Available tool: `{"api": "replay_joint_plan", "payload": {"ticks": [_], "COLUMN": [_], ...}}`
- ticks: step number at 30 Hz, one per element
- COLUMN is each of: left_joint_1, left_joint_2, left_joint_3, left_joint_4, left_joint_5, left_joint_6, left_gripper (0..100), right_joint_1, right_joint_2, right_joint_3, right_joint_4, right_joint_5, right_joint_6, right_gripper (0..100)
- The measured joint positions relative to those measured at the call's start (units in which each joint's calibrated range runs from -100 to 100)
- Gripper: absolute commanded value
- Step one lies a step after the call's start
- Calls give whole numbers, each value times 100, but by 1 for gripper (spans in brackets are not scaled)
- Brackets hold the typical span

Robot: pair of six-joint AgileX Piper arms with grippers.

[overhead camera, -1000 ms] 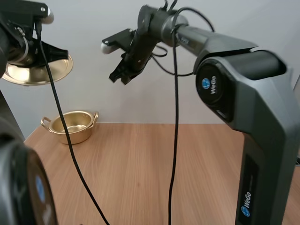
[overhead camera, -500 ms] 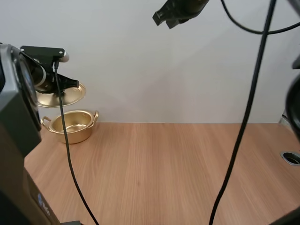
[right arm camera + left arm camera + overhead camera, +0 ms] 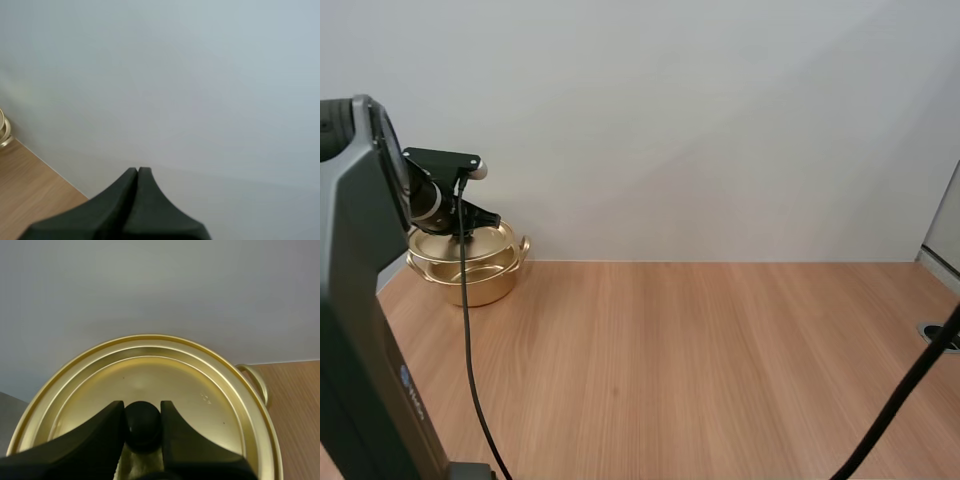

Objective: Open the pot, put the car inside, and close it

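High view puts the pot [image 3: 470, 282] at the far left of the table [image 3: 700, 350], close to the wall [image 3: 720, 120], its gold body upright on the wood. The lid [image 3: 492, 240] is held over the pot's mouth, with a gap above the rim. The left gripper [image 3: 482, 217] comes down onto the lid's middle from above, and the left arm [image 3: 360, 300] rises as a large grey mass in front of it.

From the left wrist view the grip is plain: the two black fingers [image 3: 95, 440] stand on either side of the round black knob [image 3: 143, 422] at the lid's centre, and their tips pinch it between them. The lid's ringed gold face spreads out around the knob, and one looped handle [image 3: 256, 384] of the pot shows just past the lid's edge, over the wood.

Right wrist view has the right gripper [image 3: 137, 172] up against the pale wall, well apart from the pot. Its fingers lie pressed together as one dark wedge with nothing between them (a sliver of gold and a corner of table show far off).
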Motion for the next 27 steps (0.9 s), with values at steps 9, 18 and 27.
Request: {"api": "replay_joint_plan", "payload": {"ticks": [9, 18, 27], "left_joint_1": [-12, -12, -12], "left_joint_2": [778, 1042, 1208], "left_joint_3": [-440, -598, -598], "left_joint_4": [-286, -472, -512], "left_joint_5": [-43, -28, -166], "left_joint_6": [23, 35, 35], "left_gripper": [0, 0, 0], "right_joint_1": [0, 0, 0], "right_joint_2": [-44, -44, -44], "right_joint_3": [0, 0, 0], "right_joint_4": [-97, -123, -159], "right_joint_5": [0, 0, 0], "right_joint_6": [9, 0, 0], "right_gripper": [0, 0, 0]}}
